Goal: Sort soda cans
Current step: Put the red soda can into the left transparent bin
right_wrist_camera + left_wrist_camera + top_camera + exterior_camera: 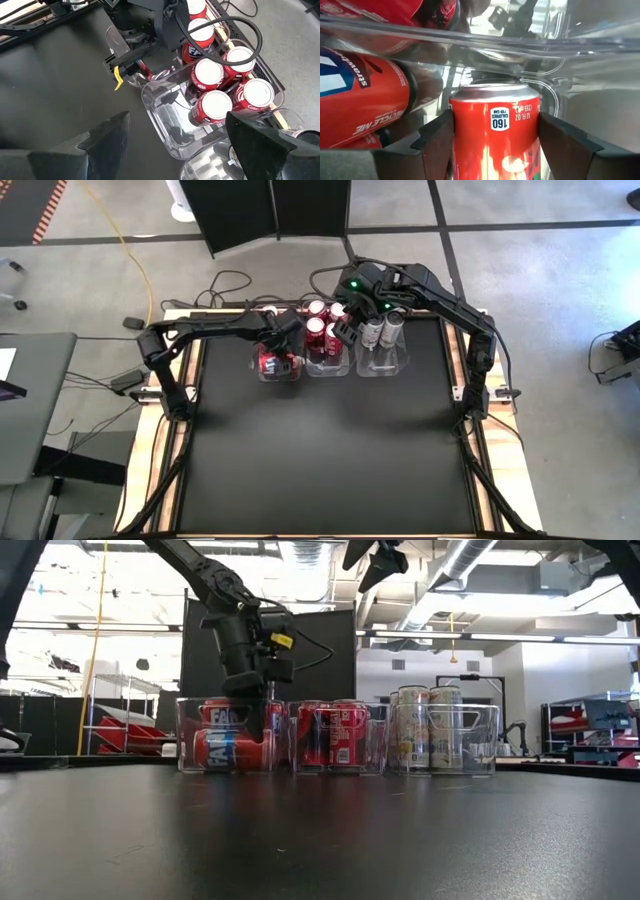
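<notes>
Three clear bins stand in a row at the table's far middle. My left gripper [283,360] reaches down into the left bin [190,735], with a red soda can [495,140] between its fingers. Beside that can, another red can [365,100] lies on its side in the same bin. The middle bin [160,120] holds several upright red cans [215,85]. Silver-grey cans [382,330] stand in the right bin. My right gripper [175,135] hangs open, high over the middle bin, touching nothing. My left gripper pinches the red can by its two opposite side walls [457,135], one finger on each side. The fingers [437,140] come from above, pointing steeply down along the can. The can stands roughly upright inside the left bin; whether its lower end rests on the bin's floor is hidden.
The black table top [330,450] stretches from the bins to the near edge. Cables [230,280] lie on the floor beyond the far edge. The bins' clear walls [520,45] stand close around my left gripper.
</notes>
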